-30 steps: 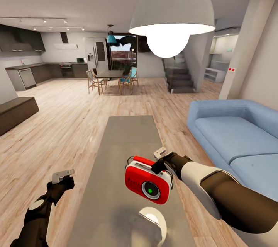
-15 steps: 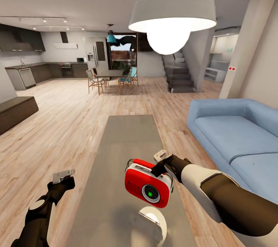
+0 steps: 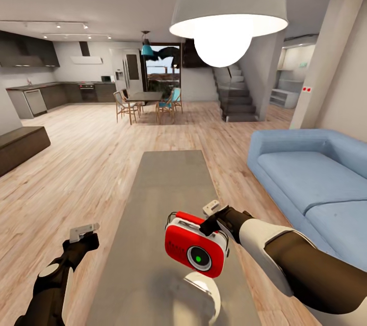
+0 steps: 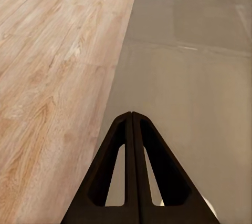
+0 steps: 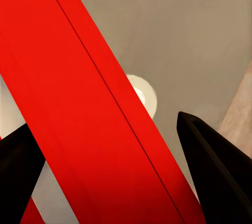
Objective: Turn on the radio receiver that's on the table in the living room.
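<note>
The red radio receiver (image 3: pixel 196 247), with white sides and a round dial with a green centre, is held slightly tilted by my right gripper above the close end of the long grey table (image 3: pixel 168 178). My right gripper (image 3: pixel 210 219) is at the radio's top back corner, by its red handle. In the right wrist view the red handle (image 5: pixel 79 92) runs between the spread fingers of the right gripper (image 5: pixel 103 120). My left gripper (image 3: pixel 84 231) hovers over the floor beside the table's left edge. Its fingers (image 4: pixel 131 129) are pressed together with nothing in them.
A blue sectional sofa (image 3: pixel 311 178) lies along the table's right side. A white dome pendant lamp (image 3: pixel 227 4) hangs above, and its bright reflection (image 3: pixel 201 287) shows on the tabletop in front of the radio. Wood floor stretches left; a dark bench (image 3: pixel 20 147) stands far left.
The view has shifted a little, with the lamp higher in the picture. The radio and my right gripper sit slightly lower and nearer. The left arm has not moved.
</note>
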Tool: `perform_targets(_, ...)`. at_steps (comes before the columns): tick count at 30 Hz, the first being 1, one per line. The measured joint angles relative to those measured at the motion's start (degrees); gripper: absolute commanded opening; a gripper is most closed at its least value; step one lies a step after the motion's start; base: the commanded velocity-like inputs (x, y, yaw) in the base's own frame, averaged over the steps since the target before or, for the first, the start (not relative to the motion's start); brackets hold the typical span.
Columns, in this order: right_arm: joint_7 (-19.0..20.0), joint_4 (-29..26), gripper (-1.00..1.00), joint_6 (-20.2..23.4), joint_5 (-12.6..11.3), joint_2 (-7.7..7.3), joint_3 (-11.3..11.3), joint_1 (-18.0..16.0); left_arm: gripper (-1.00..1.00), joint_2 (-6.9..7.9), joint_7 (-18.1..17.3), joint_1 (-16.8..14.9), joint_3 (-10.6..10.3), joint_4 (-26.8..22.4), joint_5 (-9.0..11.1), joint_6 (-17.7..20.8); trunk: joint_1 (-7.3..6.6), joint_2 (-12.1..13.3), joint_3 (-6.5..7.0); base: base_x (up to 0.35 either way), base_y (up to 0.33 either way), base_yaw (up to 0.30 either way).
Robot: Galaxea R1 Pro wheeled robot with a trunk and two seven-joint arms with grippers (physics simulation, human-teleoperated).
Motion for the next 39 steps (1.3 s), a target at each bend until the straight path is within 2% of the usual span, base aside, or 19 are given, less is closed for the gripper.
perform_targets(21, -0.05, -0.02, -1.0, 0.07, 0.02, 0.0, -0.02, 0.43, -1.0, -0.09, 0.09, 0.0, 0.0, 0.38, -0.04, 0.0, 4.61, -8.42, -3.77, 0.0, 0.0, 0.0)
perform_targets(27, -0.05, -0.02, -1.0, 0.07, 0.02, 0.0, -0.02, 0.47, -1.0, -0.09, 2.58, 0.0, -0.14, 0.78, 0.04, -0.08, 5.93, -10.83, -4.84, 0.0, 0.0, 0.0)
perform_targets(39, -0.05, -0.02, -1.0, 0.07, 0.03, 0.0, -0.02, 0.47, -1.0, -0.18, 2.99, 0.0, -0.18, 0.86, 0.13, -0.14, 8.57, -15.64, -7.0, 0.0, 0.0, 0.0)
